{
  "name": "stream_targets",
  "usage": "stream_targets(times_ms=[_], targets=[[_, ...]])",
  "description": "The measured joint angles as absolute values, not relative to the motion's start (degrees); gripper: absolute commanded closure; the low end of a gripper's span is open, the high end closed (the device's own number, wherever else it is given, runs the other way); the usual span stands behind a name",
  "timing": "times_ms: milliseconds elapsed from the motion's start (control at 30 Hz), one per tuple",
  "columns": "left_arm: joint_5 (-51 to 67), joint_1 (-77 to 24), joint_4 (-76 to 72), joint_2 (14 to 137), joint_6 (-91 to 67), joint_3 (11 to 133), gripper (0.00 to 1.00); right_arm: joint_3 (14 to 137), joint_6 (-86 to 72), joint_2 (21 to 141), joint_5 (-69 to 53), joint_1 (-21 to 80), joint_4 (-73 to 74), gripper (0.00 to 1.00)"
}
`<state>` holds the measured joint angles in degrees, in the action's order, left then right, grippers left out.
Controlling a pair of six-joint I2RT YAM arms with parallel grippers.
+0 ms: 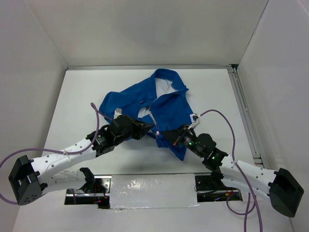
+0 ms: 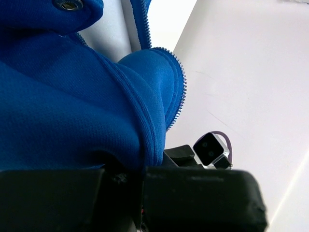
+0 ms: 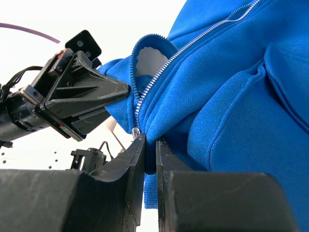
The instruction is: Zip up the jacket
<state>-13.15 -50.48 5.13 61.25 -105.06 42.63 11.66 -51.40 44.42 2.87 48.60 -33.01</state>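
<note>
Two clamps, both low on the jacket (image 1: 169, 104), both by the foot of the zipper (image 3: 159, 72).

Right gripper (image 3: 149, 145): fingers nearly together, with a fold of blue hem pinched between them just under the zipper foot. A small metal bit sits at the fingertip. It may be the slider, but it's too small to be sure.

Left gripper (image 2: 142, 175): squeezed tight on the opposite front edge, just left of the zipper foot, fabric bulging out above its fingers. The two tips are close, only the zipper foot between them.

Up from the zipper foot, the toothed edge curls into an open loop with white lining showing inside. Further up, the front panels spread apart toward the collar, so I judge the jacket unzipped. It lies crumpled on the table (image 1: 82, 87), mostly beyond the zipper foot, sleeves off to the sides.

Step, as I read it: seating the two zipper ends together at the foot.

To do it well:
- Keep the left grip as anchor and pull the hem flat so the curl goes.
- Line both tooth rows up parallel before any pull.
- Confirm the slider is really in the right grip.
- Then draw away from the foot, straight along the teeth, keeping lining out of the track.
</note>
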Motion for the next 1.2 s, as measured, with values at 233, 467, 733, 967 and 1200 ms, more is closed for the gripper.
stream_targets(times_ms=[233,467,733,967,1200], targets=[[-13.28,-50.54,5.10,60.62,-105.16,41.95,1.00,11.66,-51.42,43.99,2.87,48.60,-32.36,1.00],[-13.85,-50.57,5.08,59.81,-105.21,41.93,1.00,11.66,-51.37,41.80,3.51,48.60,-30.57,1.00],[-13.89,-50.57,5.06,59.79,-105.16,41.93,1.00,11.66,-50.87,42.46,2.59,48.60,-30.52,1.00],[-13.82,-50.57,5.04,59.79,-105.01,41.89,1.00,11.66,-50.30,44.73,1.13,48.60,-31.46,1.00],[-13.85,-50.59,5.04,59.77,-105.14,41.25,1.00,11.66,-50.22,44.53,1.13,48.60,-32.73,1.00]])
